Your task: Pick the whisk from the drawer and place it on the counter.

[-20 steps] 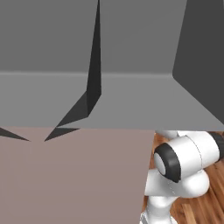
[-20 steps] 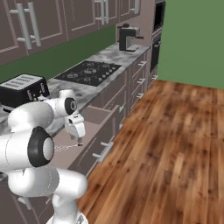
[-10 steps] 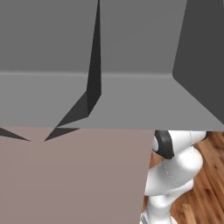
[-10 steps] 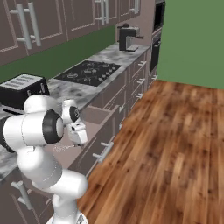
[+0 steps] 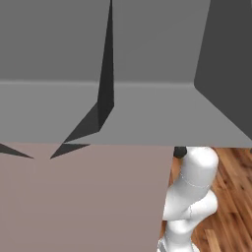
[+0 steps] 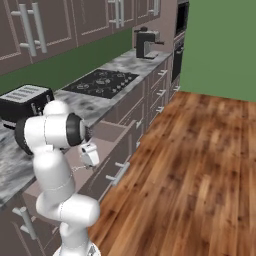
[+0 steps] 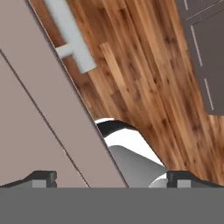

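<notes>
The tool hangs over the open drawer below the table, likely poised to reach in. Its tips stand wide apart, holding nothing; the whisk cannot be made out.

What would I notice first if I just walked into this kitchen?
Probably the big white robot arm at the lower left, bending over an open drawer that sticks out from the brown cabinets. Its hand hangs just above that drawer. Then the shiny wooden floor spreading to the right, and the black toaster on the marbled counter behind the arm.
</notes>
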Tool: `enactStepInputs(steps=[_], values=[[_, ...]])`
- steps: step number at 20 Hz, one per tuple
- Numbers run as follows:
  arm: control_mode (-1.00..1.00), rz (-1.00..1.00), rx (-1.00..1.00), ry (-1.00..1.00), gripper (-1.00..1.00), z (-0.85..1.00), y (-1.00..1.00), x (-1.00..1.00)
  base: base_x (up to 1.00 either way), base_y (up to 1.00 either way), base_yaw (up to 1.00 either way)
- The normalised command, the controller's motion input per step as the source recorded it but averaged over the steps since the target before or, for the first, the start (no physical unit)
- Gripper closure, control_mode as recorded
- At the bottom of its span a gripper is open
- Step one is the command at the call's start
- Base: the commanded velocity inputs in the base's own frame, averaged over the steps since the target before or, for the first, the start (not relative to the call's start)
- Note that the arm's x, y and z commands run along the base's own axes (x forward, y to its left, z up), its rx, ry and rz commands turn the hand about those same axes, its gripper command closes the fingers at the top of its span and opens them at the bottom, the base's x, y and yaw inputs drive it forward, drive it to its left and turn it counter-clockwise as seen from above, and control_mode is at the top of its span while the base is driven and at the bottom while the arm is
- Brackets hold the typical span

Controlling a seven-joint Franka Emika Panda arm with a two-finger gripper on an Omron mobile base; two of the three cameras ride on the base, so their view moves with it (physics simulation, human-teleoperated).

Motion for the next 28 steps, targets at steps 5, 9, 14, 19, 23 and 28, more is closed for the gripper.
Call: enactStepInputs(steps=[5,9,14,19,23,28], values=[[-1.00,0.01,-0.08,0.00,-1.00,-0.53,0.00,0.41,0.00,0.00,0.00],[-1.00,0.03,-0.08,0.00,-1.00,-0.60,-0.08,0.29,0.00,0.00,0.00],[-1.00,0.00,0.00,0.00,-1.00,-0.62,-0.92,-0.24,0.00,0.00,0.00],[-1.00,0.00,0.05,0.00,-1.00,-0.67,-1.00,-0.64,0.00,0.00,0.00],[-1.00,0.00,0.10,-0.01,-1.00,-0.71,-1.00,-0.78,0.00,0.00,0.00],[-1.00,0.00,0.15,-0.10,-1.00,-0.30,-1.00,-0.71,0.00,0.00,0.00]])
